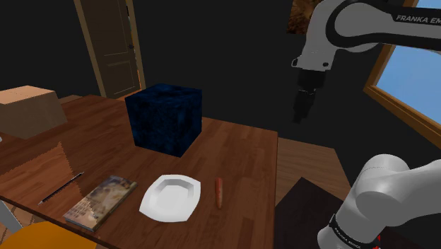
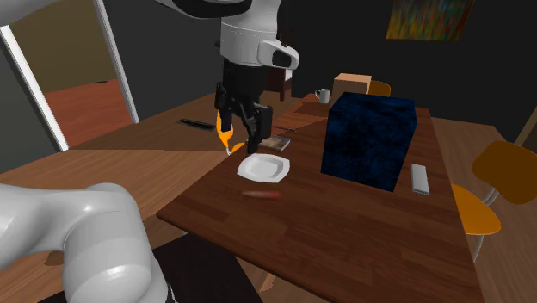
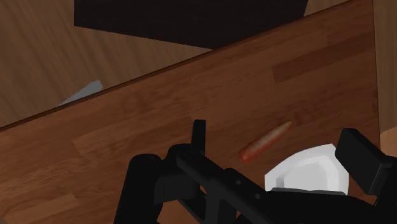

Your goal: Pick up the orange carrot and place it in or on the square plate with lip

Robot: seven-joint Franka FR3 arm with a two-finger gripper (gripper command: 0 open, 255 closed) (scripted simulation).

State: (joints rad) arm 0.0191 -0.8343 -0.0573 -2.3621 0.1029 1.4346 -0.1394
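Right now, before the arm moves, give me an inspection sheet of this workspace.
Surface: brown wooden table.
Job's things: orange carrot lying flat on the table, beside the white square plate and apart from it.
Clutter: dark blue cube, book, pen, cardboard box, mug, grey flat object.
Grippers: gripper open, holding nothing, hanging above the table.
Cables: nothing seen.
Surroundings: door, window, orange chairs, painting.
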